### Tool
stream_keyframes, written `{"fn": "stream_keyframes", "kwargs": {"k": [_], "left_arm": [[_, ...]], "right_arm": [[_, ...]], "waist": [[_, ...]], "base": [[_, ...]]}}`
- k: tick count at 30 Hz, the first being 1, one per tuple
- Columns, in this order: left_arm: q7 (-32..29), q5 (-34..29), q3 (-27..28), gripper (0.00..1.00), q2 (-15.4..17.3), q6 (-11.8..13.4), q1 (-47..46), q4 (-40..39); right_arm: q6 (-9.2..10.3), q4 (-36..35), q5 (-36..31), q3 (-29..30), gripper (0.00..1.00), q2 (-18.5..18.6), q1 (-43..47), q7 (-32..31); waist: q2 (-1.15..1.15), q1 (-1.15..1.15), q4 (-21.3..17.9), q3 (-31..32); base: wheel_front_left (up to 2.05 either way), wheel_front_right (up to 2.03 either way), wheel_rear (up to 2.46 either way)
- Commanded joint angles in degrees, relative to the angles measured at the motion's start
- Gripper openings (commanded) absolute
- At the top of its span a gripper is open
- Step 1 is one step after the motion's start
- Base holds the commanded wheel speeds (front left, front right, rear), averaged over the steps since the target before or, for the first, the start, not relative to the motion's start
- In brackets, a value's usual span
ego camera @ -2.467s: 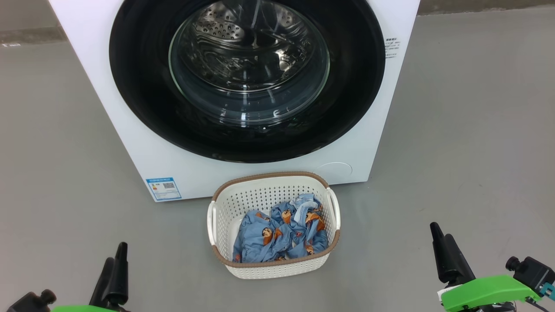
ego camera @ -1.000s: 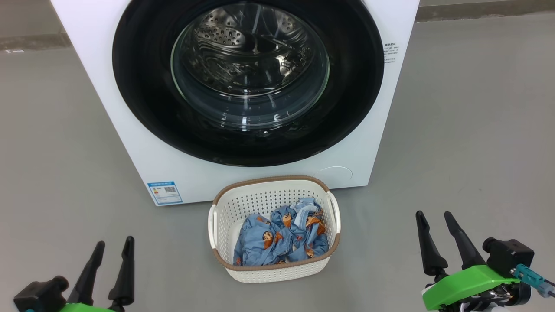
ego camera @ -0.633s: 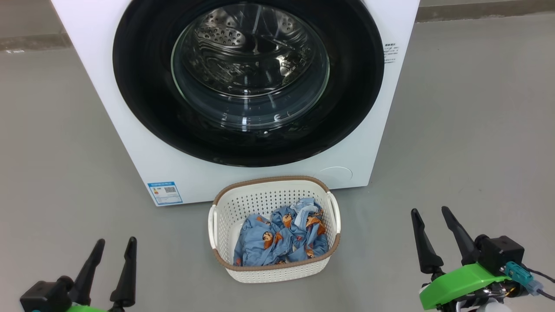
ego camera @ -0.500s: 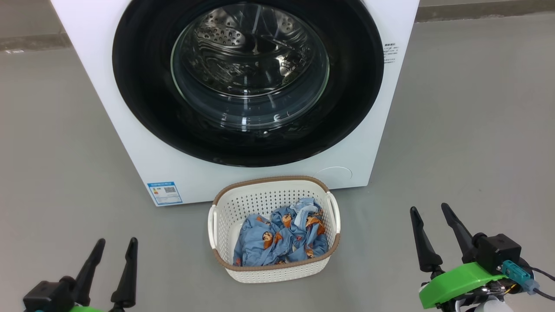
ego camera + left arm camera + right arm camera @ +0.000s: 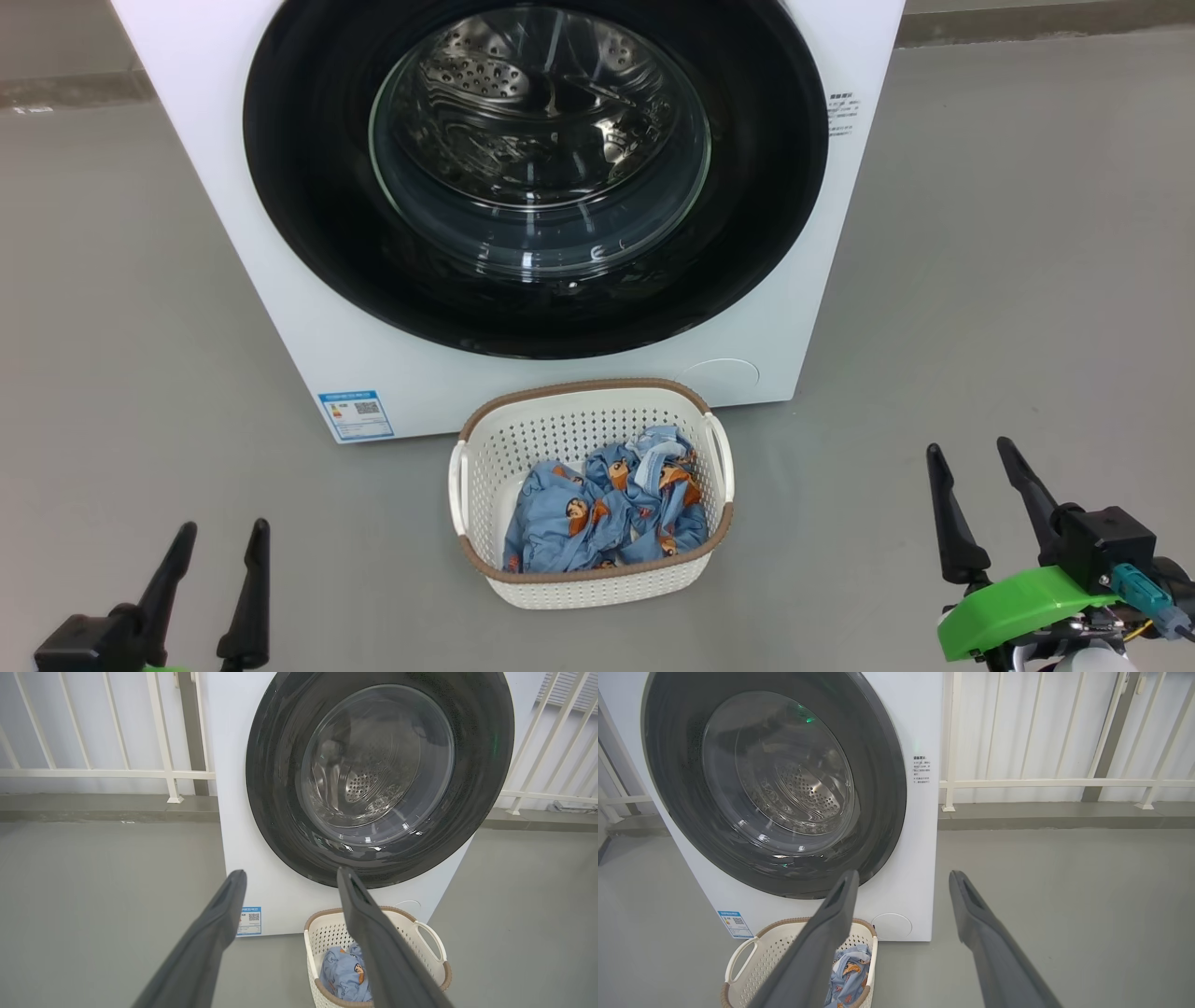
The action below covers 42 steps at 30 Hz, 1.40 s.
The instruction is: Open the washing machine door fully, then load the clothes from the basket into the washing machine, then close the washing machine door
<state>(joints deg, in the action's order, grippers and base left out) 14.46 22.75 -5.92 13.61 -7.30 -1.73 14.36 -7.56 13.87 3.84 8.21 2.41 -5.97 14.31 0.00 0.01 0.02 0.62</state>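
Note:
The white washing machine (image 5: 308, 308) stands ahead with its round black-rimmed door (image 5: 299, 187) shut flat against the front; the steel drum shows through the glass. On the floor before it sits the cream basket (image 5: 485, 439) holding light blue clothes (image 5: 597, 513) with orange bears. My left gripper (image 5: 222, 527) hangs open at the lower left, well left of the basket. My right gripper (image 5: 969, 446) is open at the lower right, well right of the basket. The left wrist view shows door (image 5: 280, 788) and basket (image 5: 420, 933); the right wrist view shows door (image 5: 668, 788) and basket (image 5: 752, 947).
Grey floor (image 5: 1008, 280) surrounds the machine on both sides. A white railing (image 5: 93, 772) on a low kerb runs behind it. A blue sticker (image 5: 355, 415) marks the machine's lower left corner; a round white cap (image 5: 724, 373) sits at its lower right.
Both grippers drifted outward in the head view, staying open. The door, basket and clothes have not moved.

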Motion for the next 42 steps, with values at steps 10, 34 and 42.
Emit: {"fn": "stream_keyframes", "kwargs": {"k": [10,34,42], "left_arm": [[0.53,-1.23,3.82,1.0,0.35,-0.19,-2.54,-0.15],[0.54,-1.89,3.57,1.0,0.39,-0.19,-2.51,-1.05],[0.54,-2.39,5.62,1.0,-0.69,-0.19,-2.46,-2.63]], "right_arm": [[0.08,-0.64,0.14,-0.66,1.0,0.47,-2.71,0.69],[0.08,-0.8,0.88,-0.83,1.0,0.47,-2.42,0.69],[0.08,-1.11,1.41,-0.92,1.0,0.47,-2.33,0.69]], "waist": [[0.0,0.0,-0.19,-0.21],[0.0,0.0,0.21,-0.86],[0.0,0.0,0.55,-0.93]], "base": [[0.0,0.0,0.0],[0.67,0.67,-1.35],[1.08,1.08,-2.16]]}}
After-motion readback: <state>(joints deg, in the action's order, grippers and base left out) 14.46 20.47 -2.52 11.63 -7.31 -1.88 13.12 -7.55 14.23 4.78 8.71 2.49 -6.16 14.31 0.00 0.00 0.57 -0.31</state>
